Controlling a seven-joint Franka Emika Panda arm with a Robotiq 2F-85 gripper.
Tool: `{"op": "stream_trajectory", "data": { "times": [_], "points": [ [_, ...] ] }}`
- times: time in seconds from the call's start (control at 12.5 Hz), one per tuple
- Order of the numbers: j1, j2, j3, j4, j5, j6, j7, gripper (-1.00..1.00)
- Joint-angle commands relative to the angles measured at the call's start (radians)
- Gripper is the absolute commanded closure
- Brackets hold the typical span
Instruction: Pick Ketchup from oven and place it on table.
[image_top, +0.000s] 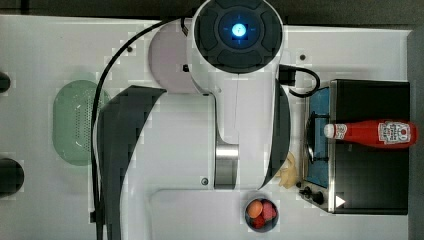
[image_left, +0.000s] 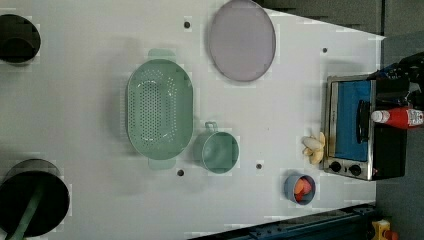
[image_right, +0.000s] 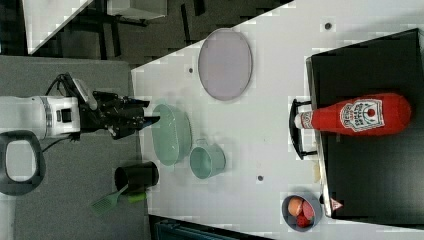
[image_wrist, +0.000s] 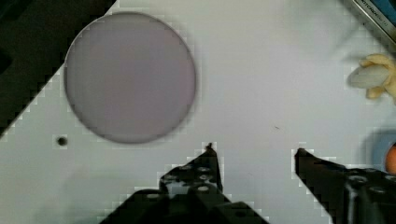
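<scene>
A: Where is the ketchup (image_top: 372, 134) seen?

B: It is laid on its side on the black top of the oven (image_top: 370, 190), cap over the door edge. The gripper (image_wrist: 254, 154) is held apart, empty, above bare table (image_wrist: 261, 84), well away from it.

A: How might the grasp be done well?

B: Probably the bottle's body should be straddled across its width and lifted clear before being carried to open table.

A: And the containers?

B: Red and orange fruit is held in a small bowl (image_left: 300, 188). The colander (image_left: 160, 108), cup (image_left: 218, 152) and plate (image_left: 242, 40) are seen empty.
</scene>
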Motion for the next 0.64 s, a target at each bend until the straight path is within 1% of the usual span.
{"op": "stream_trajectory", "data": {
  "times": [0.08,0.24,0.48,0.64],
  "points": [
    [-0.027,-0.431,-0.035,-0.242,-0.006,-0.178,-0.05,-0.58],
    [-0.028,-0.431,-0.037,-0.242,-0.006,-0.176,-0.05,-0.99],
    [-0.038,-0.422,-0.067,-0.242,-0.008,-0.121,-0.05,-1.0],
    [-0.052,-0.403,-0.114,-0.241,-0.008,-0.061,-0.05,-1.0]
  ]
}}
